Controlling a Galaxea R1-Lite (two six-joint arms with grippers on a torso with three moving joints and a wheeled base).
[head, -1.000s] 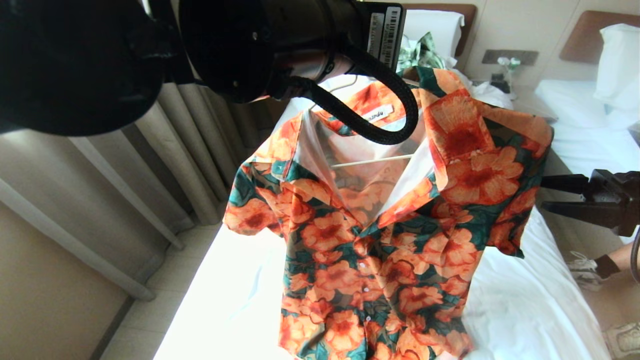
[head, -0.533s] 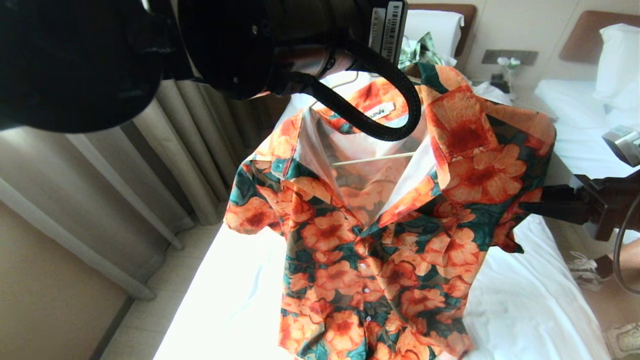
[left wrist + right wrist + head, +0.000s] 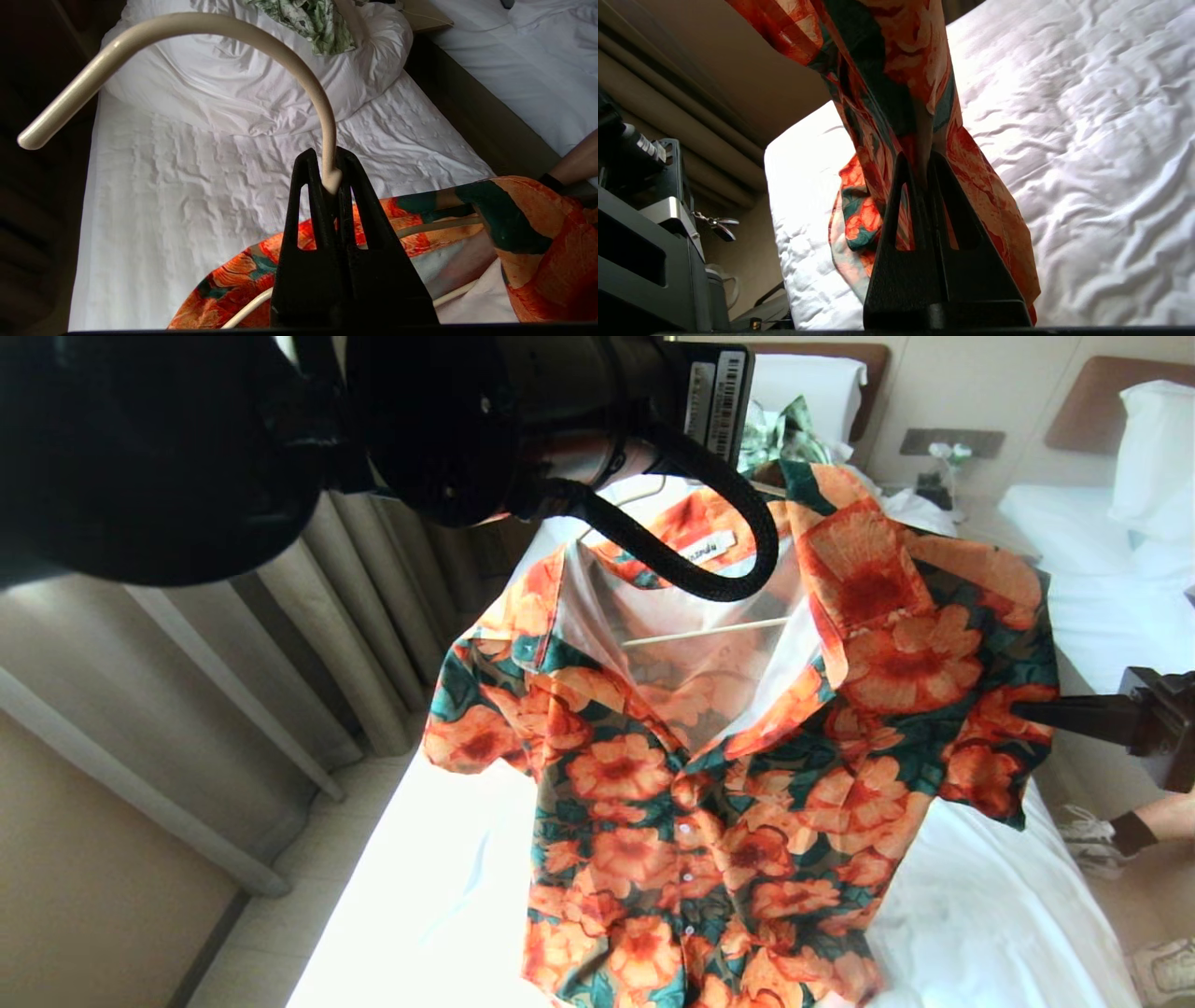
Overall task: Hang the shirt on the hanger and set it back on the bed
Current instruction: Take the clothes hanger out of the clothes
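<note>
The shirt (image 3: pixel 709 784), orange flowers on dark green, hangs in the air over the bed (image 3: pixel 980 896) with its hem trailing on the sheet. Inside its open collar the hanger (image 3: pixel 700 633) shows as a cream bar. In the left wrist view my left gripper (image 3: pixel 327 182) is shut on the hanger (image 3: pixel 261 42) at the foot of its curved hook, above the shirt's collar (image 3: pixel 523 224). My right gripper (image 3: pixel 1022 717) reaches in from the right and is shut on the shirt's sleeve. In the right wrist view its jaws (image 3: pixel 923 172) pinch a fold of the shirt (image 3: pixel 896 70).
A green-and-white leafy cloth (image 3: pixel 789 429) lies on the duvet near the headboard. Curtains (image 3: pixel 308 644) hang left of the bed. A second bed (image 3: pixel 1092 579) stands to the right, and a person's leg and shoes (image 3: pixel 1120 831) are in the aisle between.
My right gripper, open beside the sleeve a second ago, has moved in and shut on the sleeve. The sleeve is now drawn out to the right. The left gripper has held still.
</note>
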